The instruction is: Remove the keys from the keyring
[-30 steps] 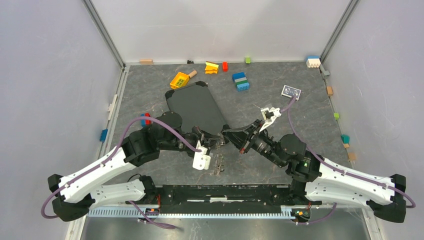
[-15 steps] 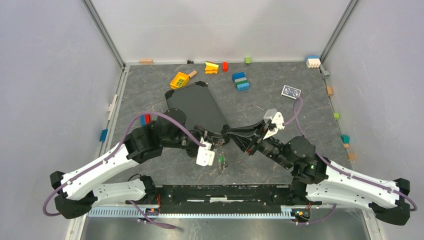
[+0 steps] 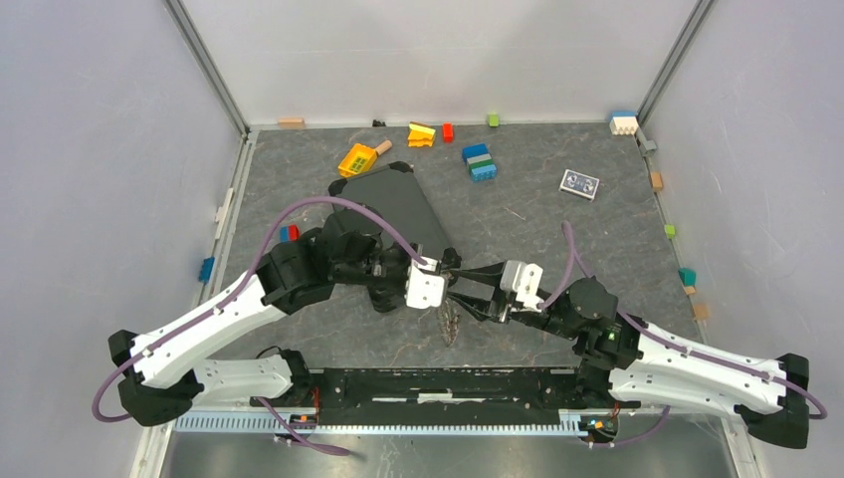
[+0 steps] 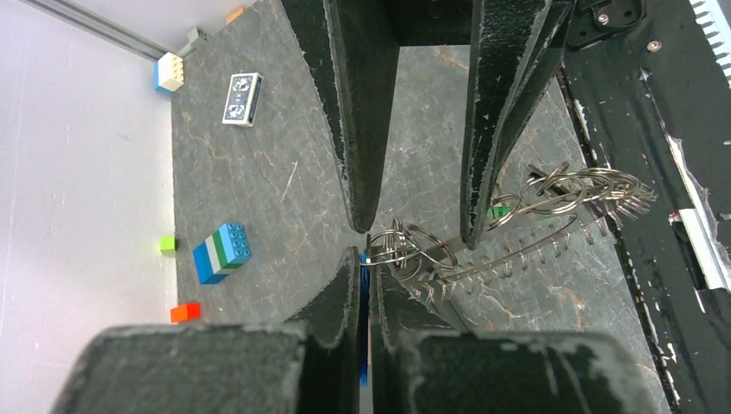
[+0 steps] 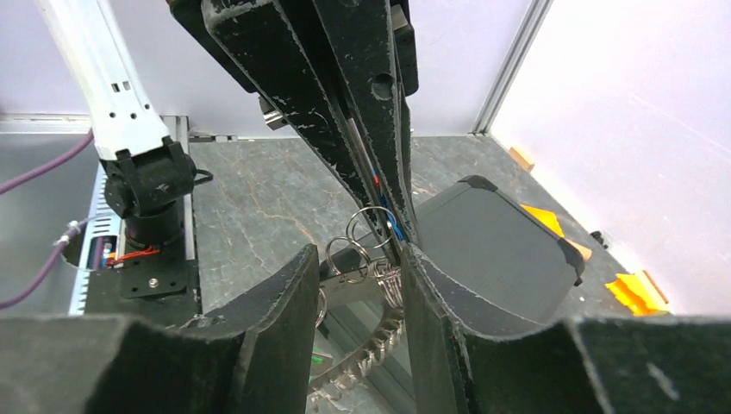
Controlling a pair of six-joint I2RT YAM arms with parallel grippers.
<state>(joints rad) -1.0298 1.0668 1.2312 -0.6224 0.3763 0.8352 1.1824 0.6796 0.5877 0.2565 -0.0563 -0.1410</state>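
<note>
Pinches a thin blue-edged piece at the top of the large thin metal keyring between the pressed-together jaws of the left gripper, high over the middle of the dark grey marbled bench. Sets the right gripper tip to tip against it, jaws spread on either side of the small wire loops, contact impossible to tell. Lets the small greyish metal keys hang in a toothed row under both grippers, near a flat black slab.

the keyring is silvery, its tag green, the table grey and veined.
</note>
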